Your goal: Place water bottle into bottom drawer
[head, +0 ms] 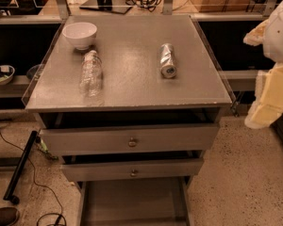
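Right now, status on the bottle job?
Gripper right of the cabinet, off the water bottle. Bottle lying on top beside bowl. Bottom drawer open.

water bottle (pixel 91 76) left of can (pixel 167 60), claw (pixel 271 91) far right

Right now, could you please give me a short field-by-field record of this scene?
water bottle: lying on its side, front left of the cabinet top
white bowl: upright, just behind the bottle
silver can: lying on its side, right of centre, apart from the bottle
bottom drawer: pulled open, bottle not in it
upper drawers: two knobbed fronts above the bottom one
gripper: at the right edge of the view, beside the cabinet, touching nothing
task status: bottle not yet picked up
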Controlling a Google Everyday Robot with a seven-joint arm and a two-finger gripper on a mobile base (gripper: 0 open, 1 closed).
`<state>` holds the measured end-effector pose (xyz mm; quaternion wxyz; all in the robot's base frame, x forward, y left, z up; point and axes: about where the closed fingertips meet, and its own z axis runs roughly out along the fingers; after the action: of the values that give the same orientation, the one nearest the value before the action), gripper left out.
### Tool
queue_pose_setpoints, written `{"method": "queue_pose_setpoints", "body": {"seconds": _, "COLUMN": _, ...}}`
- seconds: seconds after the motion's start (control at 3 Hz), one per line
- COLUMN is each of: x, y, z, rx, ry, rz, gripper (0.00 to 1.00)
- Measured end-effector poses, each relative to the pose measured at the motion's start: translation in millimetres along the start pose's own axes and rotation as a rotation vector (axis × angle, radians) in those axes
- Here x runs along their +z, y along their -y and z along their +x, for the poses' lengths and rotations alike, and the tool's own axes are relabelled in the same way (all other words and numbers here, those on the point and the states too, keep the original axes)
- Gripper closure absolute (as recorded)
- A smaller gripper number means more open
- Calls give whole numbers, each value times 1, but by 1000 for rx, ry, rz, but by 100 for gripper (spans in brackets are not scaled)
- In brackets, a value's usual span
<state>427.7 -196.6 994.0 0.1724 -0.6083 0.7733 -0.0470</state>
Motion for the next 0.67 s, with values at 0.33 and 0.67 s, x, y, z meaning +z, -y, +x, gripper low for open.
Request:
{"method": "queue_pose_setpoints", "body": {"seconds": 0.33, "x": 8, "y": -21, "z": -20, "rx": -33, "ry": -30, "rz": -13, "gripper": 0}}
{"method": "queue_pose_setpoints", "body": {"seconds": 0.67, "x": 8, "y": -21, "z": -20, "rx": -33, "ry": -30, "rz": -13, "gripper": 0}}
